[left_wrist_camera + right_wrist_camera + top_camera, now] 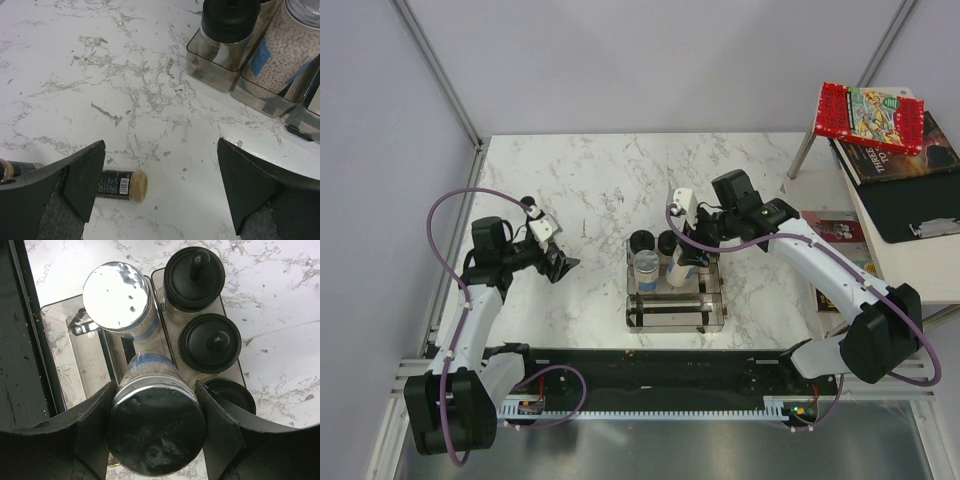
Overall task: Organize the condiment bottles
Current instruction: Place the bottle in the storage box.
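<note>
Evidently the sorting is partway through. A silver-capped bottle (156,435) with a blue label sits squarely between the jaws of the right gripper (155,410), which are partly closed and pressed against its sides just below the cap, so I judge it held. It hangs low over the middle compartment of the clear rack (60,320), just beside a second silver-capped bottle (117,290) that stands upright in that same compartment. Whether the held bottle's base has reached the rack floor cannot be told. In the next compartment three black-lidded jars (210,342) stand in a row, lids up, so that group looks finished. The third compartment shows only bare floor. Further out, on the marble table (75,75), a brown spice bottle (124,184) lies on its side, not yet racked. It rests in the gap of the left gripper (161,165), close against one finger and partly hidden behind it, well apart from the other. Those jaws stand wide open and hold nothing. A second brown bottle (10,169) seems to lie at the edge of the left wrist view, mostly hidden behind the same finger. What is left, by my reading, is seating the held bottle and then moving the spice bottles into the free compartment.
</note>
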Tool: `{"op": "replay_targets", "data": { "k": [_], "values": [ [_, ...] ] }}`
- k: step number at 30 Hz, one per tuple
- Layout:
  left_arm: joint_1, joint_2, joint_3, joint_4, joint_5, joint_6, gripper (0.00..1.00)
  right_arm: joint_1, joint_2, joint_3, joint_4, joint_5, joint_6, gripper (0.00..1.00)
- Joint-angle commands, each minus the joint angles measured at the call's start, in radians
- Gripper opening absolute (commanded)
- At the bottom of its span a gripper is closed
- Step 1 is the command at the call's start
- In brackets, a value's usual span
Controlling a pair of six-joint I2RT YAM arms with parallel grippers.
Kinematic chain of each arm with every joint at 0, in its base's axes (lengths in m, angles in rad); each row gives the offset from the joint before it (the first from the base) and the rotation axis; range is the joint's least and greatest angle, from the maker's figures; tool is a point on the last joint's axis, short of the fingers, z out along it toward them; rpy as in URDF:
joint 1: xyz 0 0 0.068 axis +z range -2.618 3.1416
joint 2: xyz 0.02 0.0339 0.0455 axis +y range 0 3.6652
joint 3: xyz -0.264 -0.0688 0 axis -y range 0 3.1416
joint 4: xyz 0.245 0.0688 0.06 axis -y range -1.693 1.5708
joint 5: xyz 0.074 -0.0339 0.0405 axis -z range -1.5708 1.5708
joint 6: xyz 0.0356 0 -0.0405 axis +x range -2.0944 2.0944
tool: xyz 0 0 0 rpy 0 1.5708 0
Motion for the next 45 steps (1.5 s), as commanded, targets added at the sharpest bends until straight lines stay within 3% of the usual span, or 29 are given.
{"op": "replay_targets", "data": {
  "k": [1,7,14,19,20,21,22,26,28,30,34,39,45],
  "values": [
    [0.005,-0.013,-0.004,0.021,0.044,0.026,0.99,0.007,0.004,-0.002,0.036,0.006,-0.015,0.0],
    [0.008,-0.015,-0.004,0.019,0.045,0.028,0.99,0.01,0.021,0.032,-0.07,0.031,-0.083,0.0],
    [0.011,-0.02,-0.004,0.021,0.048,0.026,0.99,0.01,0.031,-0.052,-0.021,0.123,-0.101,0.0],
    [0.011,-0.026,-0.004,0.021,0.05,0.025,0.99,0.011,0.016,-0.104,0.033,0.143,-0.097,0.12],
    [0.011,-0.026,-0.004,0.019,0.051,0.025,0.99,0.01,0.014,-0.106,0.033,0.14,-0.098,0.16],
    [0.011,-0.027,-0.004,0.021,0.051,0.025,0.99,0.01,0.014,-0.106,0.032,0.138,-0.1,0.35],
    [0.011,-0.03,-0.004,0.021,0.051,0.023,0.99,0.01,0.014,-0.104,0.028,0.138,-0.103,0.44],
    [0.013,-0.032,-0.004,0.019,0.054,0.022,0.99,0.01,0.013,-0.091,-0.002,0.123,-0.121,0.64],
    [0.013,-0.032,-0.004,0.021,0.056,0.023,0.99,0.01,0.011,-0.066,-0.028,0.109,-0.133,0.87],
    [0.013,-0.032,-0.004,0.019,0.054,0.023,0.99,0.01,0.001,-0.046,-0.067,0.085,-0.146,0.98],
    [0.015,-0.036,-0.006,0.019,0.061,0.022,0.99,0.011,-0.038,0.032,-0.11,0.074,-0.129,0.98],
    [0.016,-0.038,-0.006,0.019,0.061,0.023,0.99,0.008,-0.099,0.17,-0.127,0.178,-0.06,0.98],
    [0.018,-0.043,-0.006,0.019,0.062,0.023,0.99,-0.025,-0.075,0.225,-0.041,0.482,0.066,0.98]
  ]
}}
